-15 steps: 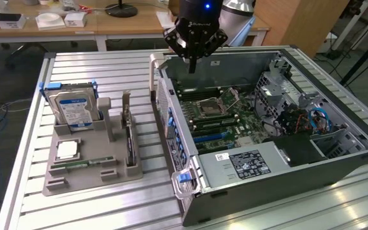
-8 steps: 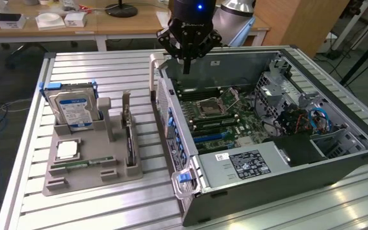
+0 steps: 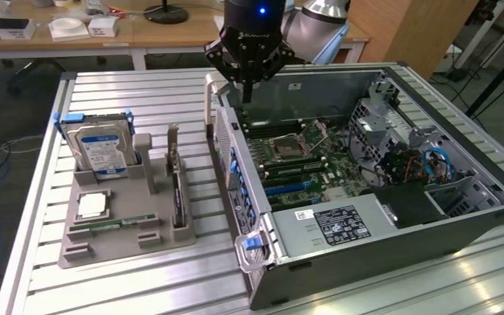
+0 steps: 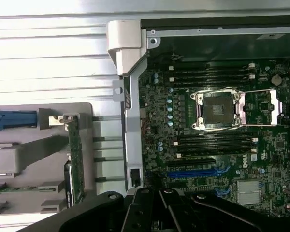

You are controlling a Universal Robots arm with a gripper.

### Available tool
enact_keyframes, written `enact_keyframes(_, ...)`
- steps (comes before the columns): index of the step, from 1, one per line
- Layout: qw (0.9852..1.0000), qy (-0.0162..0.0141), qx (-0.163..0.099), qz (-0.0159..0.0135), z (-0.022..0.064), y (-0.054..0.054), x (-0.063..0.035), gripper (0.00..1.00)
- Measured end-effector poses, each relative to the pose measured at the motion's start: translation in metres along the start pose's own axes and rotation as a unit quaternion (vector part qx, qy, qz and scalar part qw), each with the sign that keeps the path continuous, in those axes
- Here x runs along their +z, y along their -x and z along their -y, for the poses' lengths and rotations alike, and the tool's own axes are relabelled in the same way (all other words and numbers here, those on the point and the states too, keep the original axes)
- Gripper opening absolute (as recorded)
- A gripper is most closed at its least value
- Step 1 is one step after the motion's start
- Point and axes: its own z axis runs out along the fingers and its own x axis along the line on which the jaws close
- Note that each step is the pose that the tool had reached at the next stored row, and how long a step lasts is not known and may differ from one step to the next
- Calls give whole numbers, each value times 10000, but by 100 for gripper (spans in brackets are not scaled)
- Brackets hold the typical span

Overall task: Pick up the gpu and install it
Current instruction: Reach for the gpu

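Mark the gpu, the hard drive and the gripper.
thin green gpu card (image 4: 76, 154), wrist view, board edge.
blue-labelled silver hard drive (image 3: 102, 152), exterior view, label face.
black gripper (image 3: 247, 95), exterior view, between fingertips.

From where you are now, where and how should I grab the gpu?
Probably best to take the gpu by its upper long edge, coming straight down. It stands on edge in a slot of the holder, so only that edge is free. Pinch across its flat faces.
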Motion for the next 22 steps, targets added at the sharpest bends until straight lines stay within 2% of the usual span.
enact_keyframes(1, 10000, 0, 0, 0, 6, -80, 6, 11)
enact_keyframes(12, 10000, 0, 0, 0, 22, -282, 23, 11)
enact_keyframes(22, 10000, 0, 1, 0, 44, -567, 41, 11)
